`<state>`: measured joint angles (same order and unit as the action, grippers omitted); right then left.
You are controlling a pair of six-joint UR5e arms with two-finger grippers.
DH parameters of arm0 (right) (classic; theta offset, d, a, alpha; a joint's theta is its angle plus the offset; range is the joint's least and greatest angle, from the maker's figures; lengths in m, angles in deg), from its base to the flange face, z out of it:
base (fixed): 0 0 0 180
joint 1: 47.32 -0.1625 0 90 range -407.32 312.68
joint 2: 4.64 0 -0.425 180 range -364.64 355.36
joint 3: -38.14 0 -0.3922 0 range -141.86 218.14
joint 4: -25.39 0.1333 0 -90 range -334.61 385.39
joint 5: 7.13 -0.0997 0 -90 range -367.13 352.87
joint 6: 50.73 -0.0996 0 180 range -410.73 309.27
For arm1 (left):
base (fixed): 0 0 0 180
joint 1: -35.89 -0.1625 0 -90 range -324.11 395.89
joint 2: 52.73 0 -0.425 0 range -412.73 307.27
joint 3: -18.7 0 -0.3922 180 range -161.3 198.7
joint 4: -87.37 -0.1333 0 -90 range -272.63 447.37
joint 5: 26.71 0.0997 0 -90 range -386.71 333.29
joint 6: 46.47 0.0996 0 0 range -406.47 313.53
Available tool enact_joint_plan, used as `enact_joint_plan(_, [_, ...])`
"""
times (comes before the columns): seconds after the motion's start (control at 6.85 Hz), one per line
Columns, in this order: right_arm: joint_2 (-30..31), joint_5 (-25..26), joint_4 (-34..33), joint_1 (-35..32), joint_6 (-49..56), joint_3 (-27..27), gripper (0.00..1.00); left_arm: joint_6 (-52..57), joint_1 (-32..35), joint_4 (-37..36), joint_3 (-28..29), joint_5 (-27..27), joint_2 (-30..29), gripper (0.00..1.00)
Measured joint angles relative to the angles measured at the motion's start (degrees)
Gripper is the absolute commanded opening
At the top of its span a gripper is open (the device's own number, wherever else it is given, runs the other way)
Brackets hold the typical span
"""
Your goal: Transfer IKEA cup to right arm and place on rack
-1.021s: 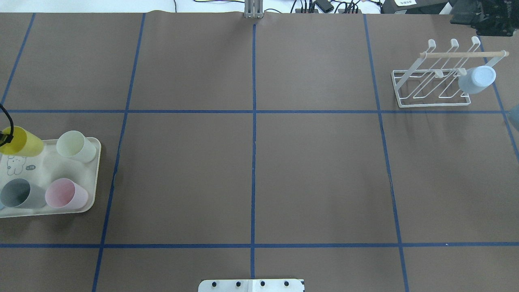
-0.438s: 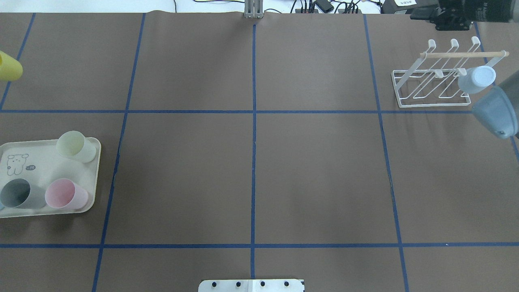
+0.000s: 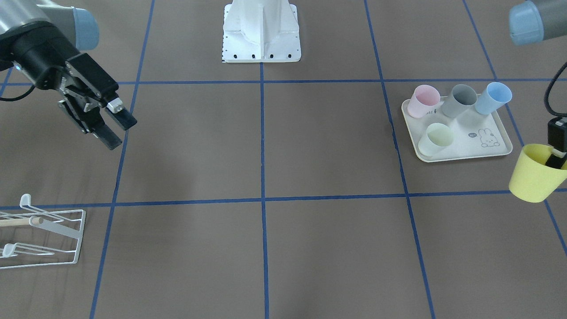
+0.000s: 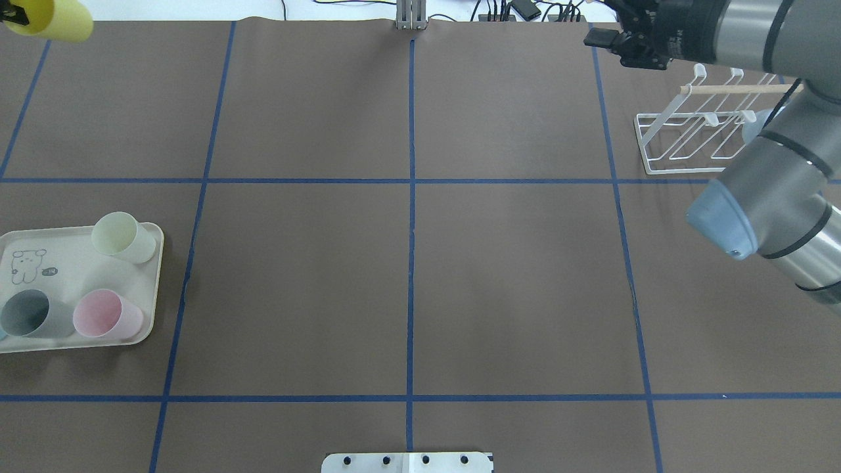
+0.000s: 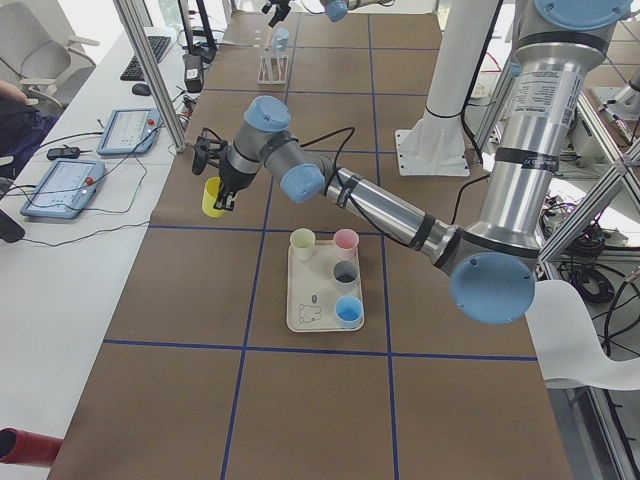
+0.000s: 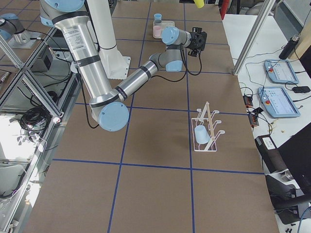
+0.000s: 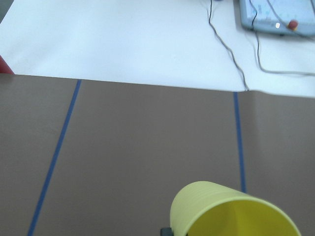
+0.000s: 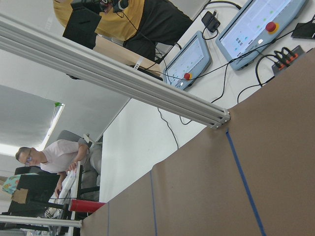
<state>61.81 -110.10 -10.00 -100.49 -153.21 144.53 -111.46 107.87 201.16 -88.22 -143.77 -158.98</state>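
The yellow IKEA cup point(image 3: 533, 175) hangs in the air, my left gripper point(image 3: 556, 160) shut on its rim with one finger inside. In the overhead view the cup point(image 4: 64, 18) is over the table's far left corner, and it fills the bottom of the left wrist view point(image 7: 231, 212). My right gripper point(image 3: 120, 133) is open and empty, held above the table. From overhead it point(image 4: 608, 41) sits just left of the rack point(image 4: 690, 139). The white wire rack point(image 6: 206, 127) holds a light blue cup point(image 6: 200, 134) upside down.
A cream tray point(image 4: 72, 266) at the near left carries a pale green cup point(image 4: 121, 236), a pink cup point(image 4: 105, 314), a grey cup point(image 4: 29, 314) and a blue cup point(image 3: 492, 97). My right arm's elbow point(image 4: 769, 203) hangs over the rack's front. Control pendants point(image 5: 70, 185) lie beyond the far edge.
My left gripper lifted the yellow cup off the tray and carried it toward the far left corner. My right arm swung in from the right, its gripper passing the rack leftward.
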Motion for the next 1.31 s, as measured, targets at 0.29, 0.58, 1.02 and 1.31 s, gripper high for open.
enact_joint_plan(0.29, [-3.75, 11.78, 0.15, 8.0, -3.73, -0.34, 1.0, -20.94, -6.01, 7.36, -0.24, 3.07, -3.99, 0.0])
enact_joint_plan(0.58, [-5.19, 18.15, 0.43, 13.0, -6.12, -0.33, 1.0, -39.18, -13.79, 18.59, 0.39, 11.76, -5.05, 0.0])
enact_joint_plan(1.02, [-5.66, 22.03, 4.93, 16.37, -8.39, -0.4, 1.0, -62.98, -22.71, 40.72, 3.94, 23.67, -5.19, 0.0])
enact_joint_plan(1.31, [-7.01, 22.24, 6.09, 17.42, -9.91, -0.46, 1.0, -72.49, -28.41, 57.05, 7.86, 30.48, -5.25, 0.0])
